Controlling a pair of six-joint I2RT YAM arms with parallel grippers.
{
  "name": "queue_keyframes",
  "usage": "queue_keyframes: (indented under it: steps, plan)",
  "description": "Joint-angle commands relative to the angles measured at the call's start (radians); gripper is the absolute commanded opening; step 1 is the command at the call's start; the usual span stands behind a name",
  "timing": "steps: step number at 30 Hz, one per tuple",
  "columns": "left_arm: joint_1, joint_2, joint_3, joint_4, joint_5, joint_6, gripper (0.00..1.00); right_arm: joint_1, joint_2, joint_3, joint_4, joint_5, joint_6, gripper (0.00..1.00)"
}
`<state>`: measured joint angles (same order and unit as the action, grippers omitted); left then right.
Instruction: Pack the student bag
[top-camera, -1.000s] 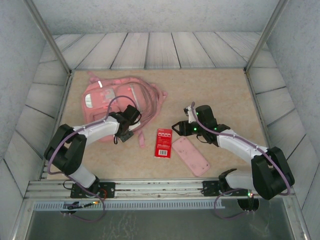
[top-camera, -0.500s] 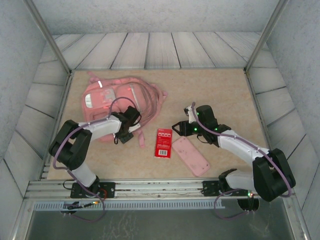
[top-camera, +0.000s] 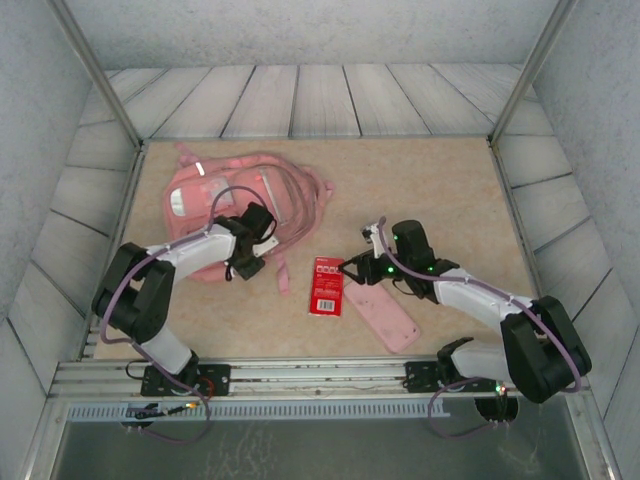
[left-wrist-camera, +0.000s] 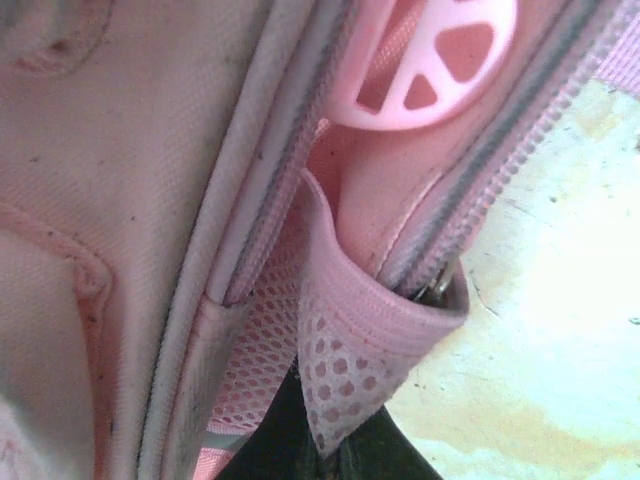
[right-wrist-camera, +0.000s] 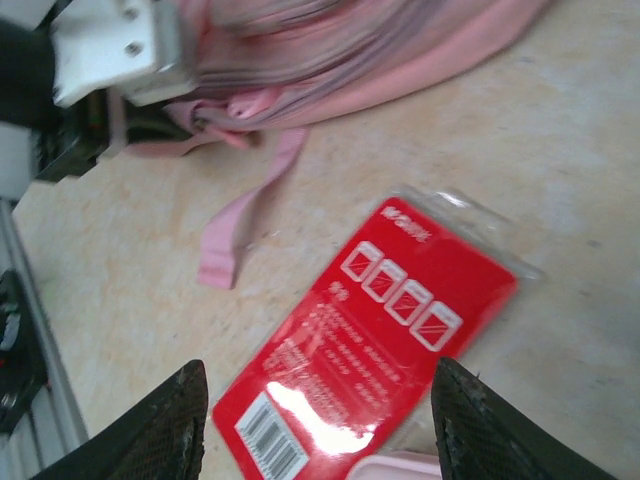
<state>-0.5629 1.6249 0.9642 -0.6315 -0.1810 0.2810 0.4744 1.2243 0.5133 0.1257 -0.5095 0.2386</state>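
The student bag (top-camera: 212, 198) is a pink backpack lying flat at the far left of the table. My left gripper (top-camera: 262, 241) is at the bag's near right edge. In the left wrist view it (left-wrist-camera: 326, 445) is shut on a pink mesh-lined flap (left-wrist-camera: 350, 350) beside the zip, under a round pink zip pull (left-wrist-camera: 425, 45). My right gripper (top-camera: 352, 268) hangs open just right of a red card packet (top-camera: 326, 286). In the right wrist view its jaws (right-wrist-camera: 320, 425) stand apart over the packet (right-wrist-camera: 375, 335), with nothing between them.
A flat pink pencil case (top-camera: 382, 312) lies just right of the red packet, and its rim (right-wrist-camera: 385, 468) shows between my right fingers. A loose pink strap (right-wrist-camera: 245, 225) trails from the bag toward the packet. Walls close in the table on three sides.
My left gripper has stayed at the bag's edge and shut on the mesh flap. My right gripper has moved a little toward the red packet and narrowed slightly.
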Motion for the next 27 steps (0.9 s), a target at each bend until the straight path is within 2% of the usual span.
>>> queue_keyframes:
  steps: [1, 5, 11, 18, 27]
  plan:
    - [0.0, -0.053, 0.048, -0.041, 0.062, -0.009, 0.01, 0.021, 0.004, 0.024, 0.092, -0.126, -0.129, 0.59]
    - [-0.002, -0.113, 0.069, -0.068, 0.123, -0.016, 0.0, 0.054, 0.071, 0.059, 0.185, -0.163, -0.153, 0.59]
    - [-0.007, -0.212, 0.091, -0.101, 0.198, -0.018, 0.0, 0.14, 0.246, 0.142, 0.367, -0.106, -0.145, 0.52]
    - [-0.008, -0.272, 0.116, -0.145, 0.254, -0.013, 0.0, 0.196, 0.43, 0.215, 0.592, -0.059, -0.11, 0.46]
    - [-0.009, -0.322, 0.104, -0.151, 0.3, -0.014, 0.0, 0.258, 0.553, 0.277, 0.689, -0.008, -0.122, 0.42]
